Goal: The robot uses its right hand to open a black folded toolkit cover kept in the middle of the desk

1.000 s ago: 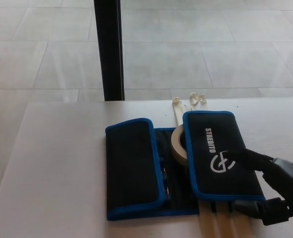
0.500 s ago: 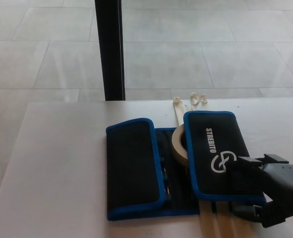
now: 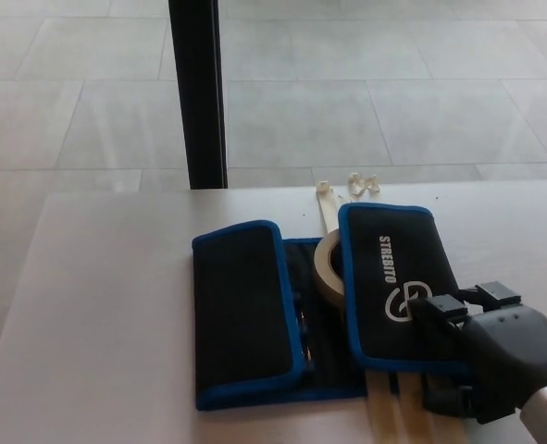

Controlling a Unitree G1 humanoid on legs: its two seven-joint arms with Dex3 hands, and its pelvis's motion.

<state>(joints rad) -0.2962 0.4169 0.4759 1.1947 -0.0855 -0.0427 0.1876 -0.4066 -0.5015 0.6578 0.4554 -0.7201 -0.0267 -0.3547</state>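
The black toolkit cover is lying in the middle of the bench, its blue-trimmed left flap folded inward over the centre. Just right of that flap a roll of tape is propping up the right flap — the one with the white logo. The cover's long axis is running across the bench, left to right, and each flap is pointing toward the other. At that flap's near right corner the right hand is resting; whether its fingers are pinching the edge I cannot tell. Judging from here, it should be gripping the blue edge firmly and swinging it outward to the right — without dragging the whole cover.
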